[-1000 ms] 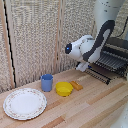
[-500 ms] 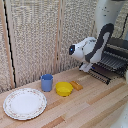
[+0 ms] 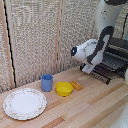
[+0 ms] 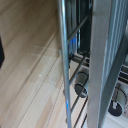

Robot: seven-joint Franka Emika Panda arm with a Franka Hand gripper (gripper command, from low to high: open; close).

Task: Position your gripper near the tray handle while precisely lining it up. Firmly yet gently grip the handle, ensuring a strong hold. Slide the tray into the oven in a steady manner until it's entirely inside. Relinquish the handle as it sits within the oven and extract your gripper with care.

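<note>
**Ops:** Where's the arm?

**Me:** At the exterior view's right, bent down over the tray [image 3: 111, 64]. The gripper [image 3: 90, 68] sits at the tray's near end, but its tips are hidden behind the white wrist block; the jaws are apart.

**Ops:** And the tray?

**Me:** It sticks out of the oven [image 3: 119, 50] toward the table [image 3: 90, 105], wires showing. The handle [image 3: 101, 75] is the dark bar along its front edge, just beside the gripper. I can't say whether they touch.

**Ops:** Wrist camera any help?

**Me:** Blurry. I see a grey bar [image 4: 64, 60] running down the frame, rack wires beside it, wood beneath. One black fingertip in view at the left edge.

**Ops:** Anything else out there?

**Me:** A plate [image 3: 25, 103], blue cup [image 3: 47, 82], yellow bowl [image 3: 64, 89] and a small orange block [image 3: 76, 85], all well apart from the tray.
</note>
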